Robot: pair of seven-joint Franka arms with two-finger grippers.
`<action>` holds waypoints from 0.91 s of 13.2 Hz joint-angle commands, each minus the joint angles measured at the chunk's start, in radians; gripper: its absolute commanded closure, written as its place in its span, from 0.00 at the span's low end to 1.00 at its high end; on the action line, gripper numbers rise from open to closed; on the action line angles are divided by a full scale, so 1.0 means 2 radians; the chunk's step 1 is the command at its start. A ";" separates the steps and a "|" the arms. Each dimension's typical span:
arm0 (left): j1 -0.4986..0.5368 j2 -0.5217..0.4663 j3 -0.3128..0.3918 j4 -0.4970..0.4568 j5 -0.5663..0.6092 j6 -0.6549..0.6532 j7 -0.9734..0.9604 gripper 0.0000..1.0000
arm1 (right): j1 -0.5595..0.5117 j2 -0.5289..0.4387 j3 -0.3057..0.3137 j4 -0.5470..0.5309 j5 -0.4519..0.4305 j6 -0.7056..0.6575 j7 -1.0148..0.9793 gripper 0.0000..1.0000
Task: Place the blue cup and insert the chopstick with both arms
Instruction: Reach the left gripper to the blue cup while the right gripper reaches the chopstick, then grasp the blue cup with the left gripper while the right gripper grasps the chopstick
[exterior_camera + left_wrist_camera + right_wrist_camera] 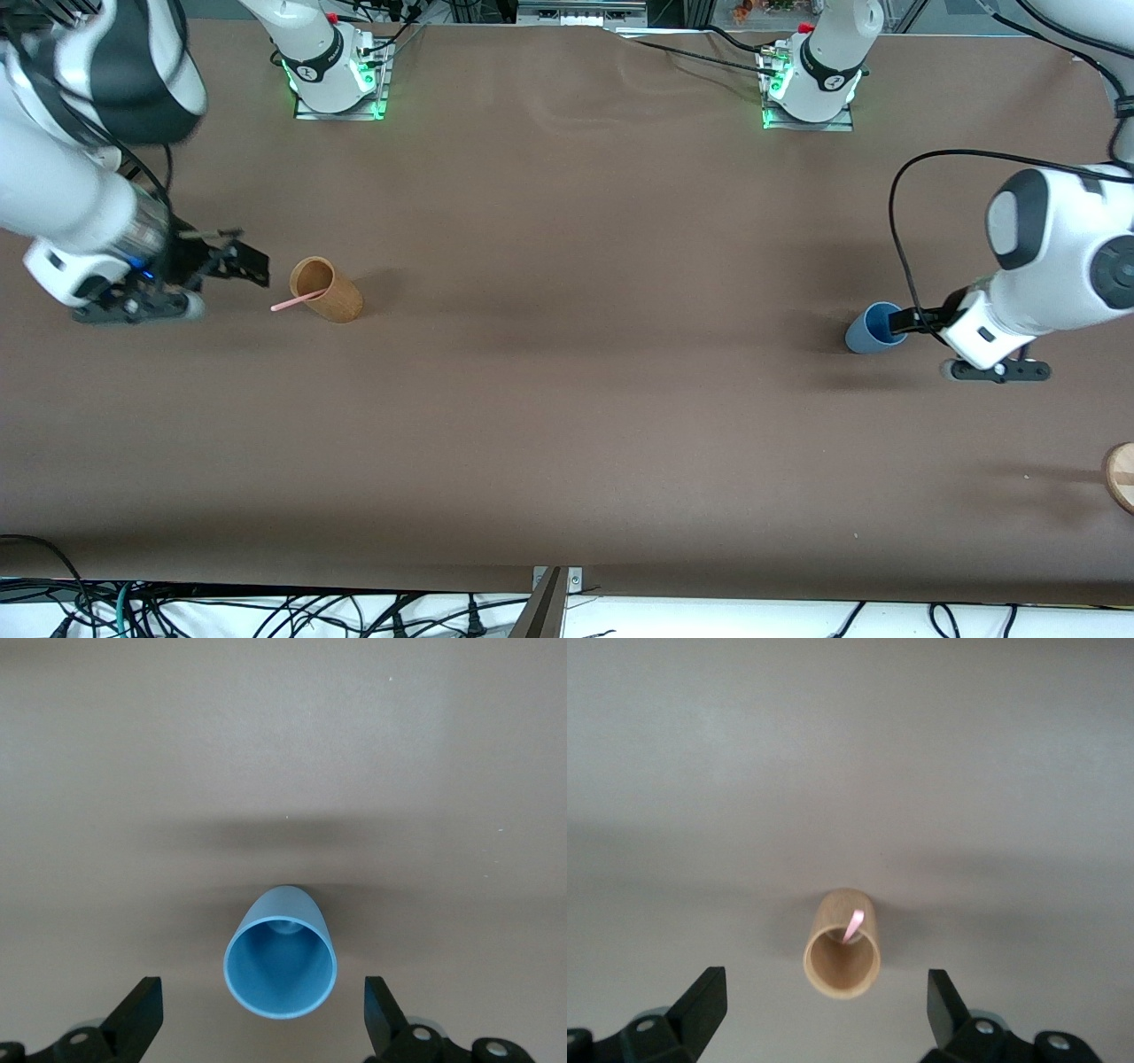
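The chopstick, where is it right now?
The chopstick stands in the tan holder toward the right arm's end of the table, leaning over its rim toward the open right gripper.

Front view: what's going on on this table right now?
Both arms are at cups and neither holds anything. The left gripper is open at the small blue cylindrical cup, fingers still well above it, at the left arm's end of the brown table. The right gripper is open beside the tan wooden cylinder, which has the thin pink chopstick sticking out of it toward that gripper.
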 commanded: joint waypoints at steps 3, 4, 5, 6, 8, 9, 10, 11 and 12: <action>0.041 -0.021 0.000 -0.092 0.006 0.118 0.085 0.00 | 0.001 0.003 -0.003 -0.113 -0.008 0.141 -0.006 0.00; 0.043 -0.020 0.000 -0.096 0.005 0.126 0.087 0.00 | 0.001 -0.004 -0.003 -0.146 -0.009 0.179 -0.007 0.00; 0.043 -0.020 0.000 -0.101 0.005 0.137 0.087 0.00 | 0.001 -0.005 -0.003 -0.160 -0.009 0.198 -0.012 0.00; 0.043 -0.017 0.000 -0.105 0.005 0.149 0.087 0.00 | 0.001 -0.002 -0.003 -0.163 -0.009 0.205 -0.015 0.00; 0.043 -0.006 0.000 -0.111 0.005 0.171 0.087 0.00 | 0.001 0.002 -0.003 -0.177 -0.009 0.226 -0.015 0.05; 0.042 -0.001 0.000 -0.118 0.005 0.193 0.087 0.00 | 0.001 0.002 -0.003 -0.186 -0.009 0.239 -0.016 0.08; 0.038 0.002 0.000 -0.131 0.005 0.218 0.087 0.00 | 0.000 0.002 -0.003 -0.192 -0.009 0.243 -0.016 0.15; 0.037 0.004 0.000 -0.143 0.005 0.238 0.087 0.00 | 0.000 0.002 -0.003 -0.193 -0.009 0.243 -0.016 0.23; 0.035 0.007 0.000 -0.150 0.006 0.249 0.087 0.00 | 0.000 0.002 -0.003 -0.198 -0.009 0.243 -0.016 0.31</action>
